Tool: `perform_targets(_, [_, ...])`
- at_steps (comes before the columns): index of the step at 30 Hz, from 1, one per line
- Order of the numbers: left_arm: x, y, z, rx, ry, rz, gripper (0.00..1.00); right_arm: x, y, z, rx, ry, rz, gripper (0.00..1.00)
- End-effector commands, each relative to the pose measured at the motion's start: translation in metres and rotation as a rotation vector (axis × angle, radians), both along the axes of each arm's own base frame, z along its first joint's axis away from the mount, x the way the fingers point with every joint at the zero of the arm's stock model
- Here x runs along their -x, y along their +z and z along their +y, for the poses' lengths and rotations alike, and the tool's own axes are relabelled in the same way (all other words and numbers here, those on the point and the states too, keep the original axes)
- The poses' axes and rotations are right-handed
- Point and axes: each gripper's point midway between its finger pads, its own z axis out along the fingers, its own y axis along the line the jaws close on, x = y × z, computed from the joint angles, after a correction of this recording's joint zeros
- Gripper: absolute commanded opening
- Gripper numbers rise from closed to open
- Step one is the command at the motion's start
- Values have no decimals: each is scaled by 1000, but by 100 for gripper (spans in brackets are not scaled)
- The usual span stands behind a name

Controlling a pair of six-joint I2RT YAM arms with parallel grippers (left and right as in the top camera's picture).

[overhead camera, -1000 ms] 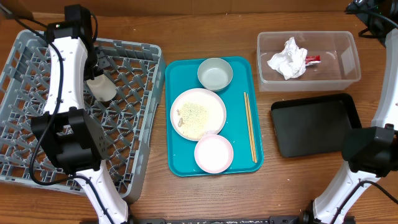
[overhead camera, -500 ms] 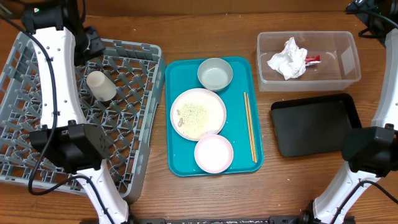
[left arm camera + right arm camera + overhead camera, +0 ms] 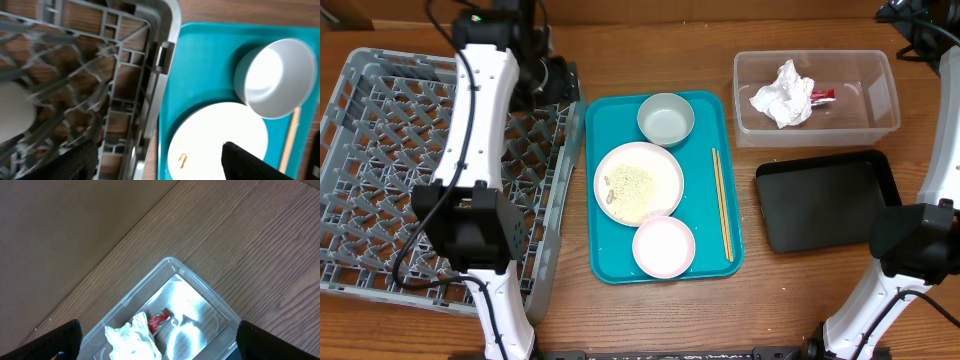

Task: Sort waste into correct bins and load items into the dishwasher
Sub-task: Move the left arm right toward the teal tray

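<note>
My left gripper (image 3: 160, 167) is open and empty above the right wall of the grey dish rack (image 3: 380, 200), next to the teal tray. A white cup (image 3: 12, 117) lies blurred in the rack; the arm hides it in the overhead view. On the teal tray are a grey-green bowl (image 3: 666, 119), a large white plate (image 3: 639, 182) with pale crumbs, a small pinkish-white bowl (image 3: 663, 246) and chopsticks (image 3: 721, 203). My right gripper (image 3: 162, 347) hangs open, high over the clear tub (image 3: 865, 125), which holds a crumpled napkin (image 3: 782, 93) and a red wrapper (image 3: 822, 96).
The teal serving tray (image 3: 610, 255) lies between the rack and the bins. A shallow black tray (image 3: 828, 198) sits in front of the clear tub. The left arm (image 3: 480, 120) stretches over the rack's right half. Bare wood shows along the table's front.
My left gripper has opened and let go of the cup in the rack. It then swung right to the rack's right edge. The right arm has not moved.
</note>
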Motion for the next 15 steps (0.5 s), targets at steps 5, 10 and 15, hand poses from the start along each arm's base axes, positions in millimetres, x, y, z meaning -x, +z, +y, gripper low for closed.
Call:
perform_targets(5, [-1,-55,-4,-100,-57,37,75,0,9,1,4,2,-21,100])
perform_targets(10, [3,-73,-11,-105,-118,48,63,0,8,1,4,2,-21,100])
perform_targets(15, [6,-85,-19,-113,-171,50,58,0,8,1,4,2,-21,100])
